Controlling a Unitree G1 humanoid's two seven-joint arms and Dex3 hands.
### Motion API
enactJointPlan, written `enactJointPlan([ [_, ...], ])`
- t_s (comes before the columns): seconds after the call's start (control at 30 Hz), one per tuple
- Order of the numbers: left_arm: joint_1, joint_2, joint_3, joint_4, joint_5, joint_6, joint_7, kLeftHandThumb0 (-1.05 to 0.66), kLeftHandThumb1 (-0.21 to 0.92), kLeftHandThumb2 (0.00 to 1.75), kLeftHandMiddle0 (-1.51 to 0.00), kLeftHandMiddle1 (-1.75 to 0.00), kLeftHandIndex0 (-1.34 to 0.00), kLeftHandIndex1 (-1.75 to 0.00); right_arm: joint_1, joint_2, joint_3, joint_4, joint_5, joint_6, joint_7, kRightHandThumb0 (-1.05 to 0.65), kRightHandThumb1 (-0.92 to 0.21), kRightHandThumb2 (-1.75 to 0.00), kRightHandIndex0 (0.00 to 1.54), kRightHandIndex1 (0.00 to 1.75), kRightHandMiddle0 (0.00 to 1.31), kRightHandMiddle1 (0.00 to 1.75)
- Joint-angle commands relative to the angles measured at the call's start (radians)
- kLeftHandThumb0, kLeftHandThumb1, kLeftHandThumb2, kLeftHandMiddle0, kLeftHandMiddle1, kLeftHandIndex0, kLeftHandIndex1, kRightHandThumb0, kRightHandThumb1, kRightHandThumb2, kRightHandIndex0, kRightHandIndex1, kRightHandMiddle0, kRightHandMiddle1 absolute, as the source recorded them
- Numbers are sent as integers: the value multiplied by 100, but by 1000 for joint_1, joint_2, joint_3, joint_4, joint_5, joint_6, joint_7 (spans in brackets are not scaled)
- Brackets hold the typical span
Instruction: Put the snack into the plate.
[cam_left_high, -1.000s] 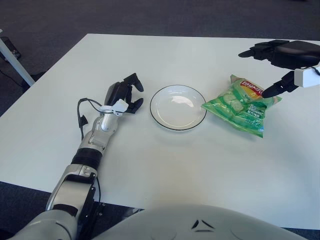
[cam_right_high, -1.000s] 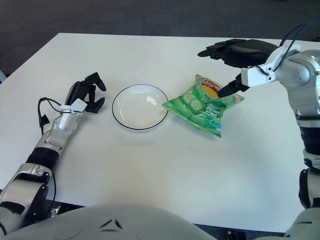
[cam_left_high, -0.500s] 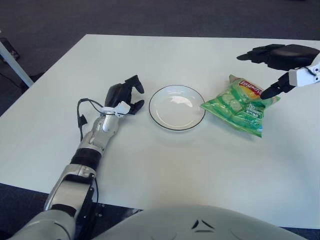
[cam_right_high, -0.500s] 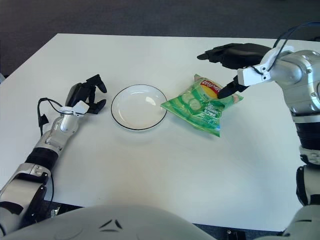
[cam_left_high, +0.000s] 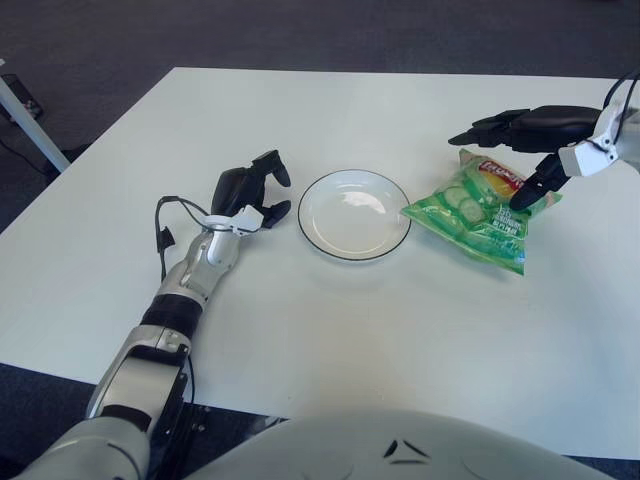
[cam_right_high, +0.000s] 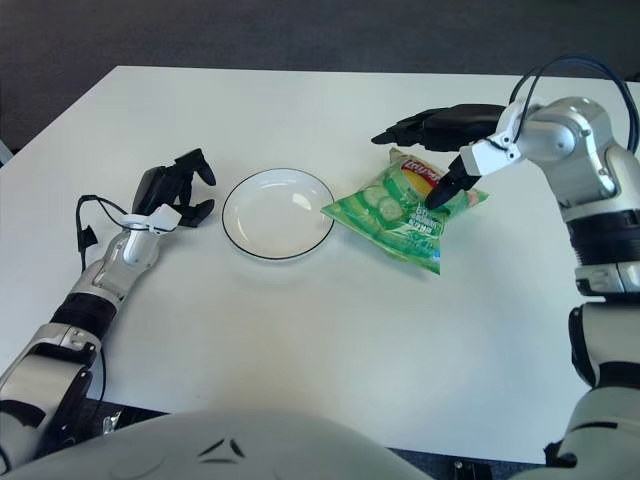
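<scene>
While your right hand (cam_right_high: 440, 150) hovers over the snack bag's (cam_right_high: 405, 210) far end with fingers spread, its thumb tip is still above the bag. That bag lies flat just right of the plate (cam_right_high: 278, 214), which holds nothing. Your left hand (cam_right_high: 172, 189) shows left of the plate, fingers loosely curled.

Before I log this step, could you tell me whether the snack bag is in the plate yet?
Not yet. The snack bag lies on the table right of the plate, which holds nothing.

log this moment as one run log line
right hand: open over snack | left hand: idle left of plate | snack: on table, not in plate
</scene>
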Motion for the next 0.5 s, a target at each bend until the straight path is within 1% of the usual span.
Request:
enactJointPlan([
  [0.0, 119, -22, -30, 86, 13, -1, 18, -50, 28, 136, -126, -175, -64, -175, -61, 5, 39, 49, 4, -56, 60, -105, -91, -16, 0, 0, 0, 1],
  [0.03, 119, -21, -31, 86, 13, -1, 19, -50, 28, 136, -126, -175, -64, -175, -68, 8, 44, 60, 3, -65, 67, -105, -90, -16, 0, 0, 0, 1],
  [0.13, 118, -20, -33, 89, 21, -4, 32, -50, 28, 136, -126, -175, -64, -175, -96, 56, 85, 158, -29, -110, 63, -105, -88, -14, 0, 0, 0, 0],
  [0.23, 120, -18, -37, 86, 31, -3, 44, -50, 28, 136, -126, -175, -64, -175, -118, 62, 97, 203, -6, -161, 86, -105, -85, -12, 0, 0, 0, 0],
  [0.47, 117, -11, -48, 85, 55, 3, 70, -50, 28, 136, -126, -175, -65, -175, -152, 84, 120, 278, 18, -230, 129, -104, -81, -9, 0, 0, 0, 0],
])
